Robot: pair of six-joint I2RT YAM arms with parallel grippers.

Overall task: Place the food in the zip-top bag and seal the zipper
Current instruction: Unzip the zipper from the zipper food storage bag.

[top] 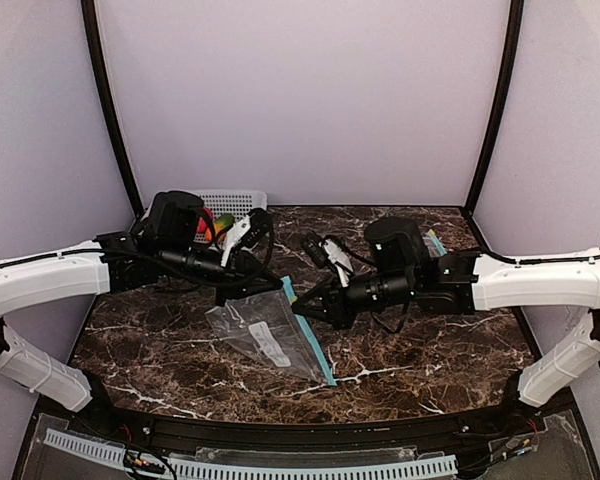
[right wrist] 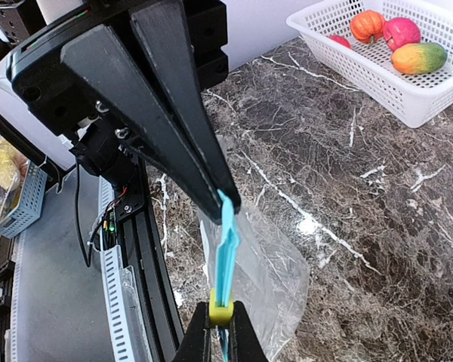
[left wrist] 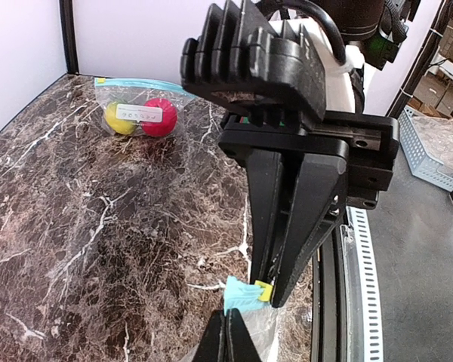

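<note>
The clear zip-top bag [top: 265,335] lies flat at the table's middle, with its blue zipper strip [right wrist: 226,241] lifted. My left gripper [left wrist: 226,315] is shut on the strip's end [left wrist: 244,294]. My right gripper [right wrist: 220,311] is shut on the yellow slider [right wrist: 220,302], right beside the left fingers. In the top view both grippers [top: 278,281] [top: 302,308] meet at the bag's far corner. The food [right wrist: 396,38] is several toy fruits, orange, red and green-yellow. It sits in the white mesh basket [right wrist: 347,56] at the back left [top: 230,200].
A second zip bag [left wrist: 140,115] holding a yellow ball and a red ball lies at the back right of the table [top: 436,243]. Black corner posts and pale walls close in the back and sides. A slotted cable rail [top: 250,465] runs along the near edge.
</note>
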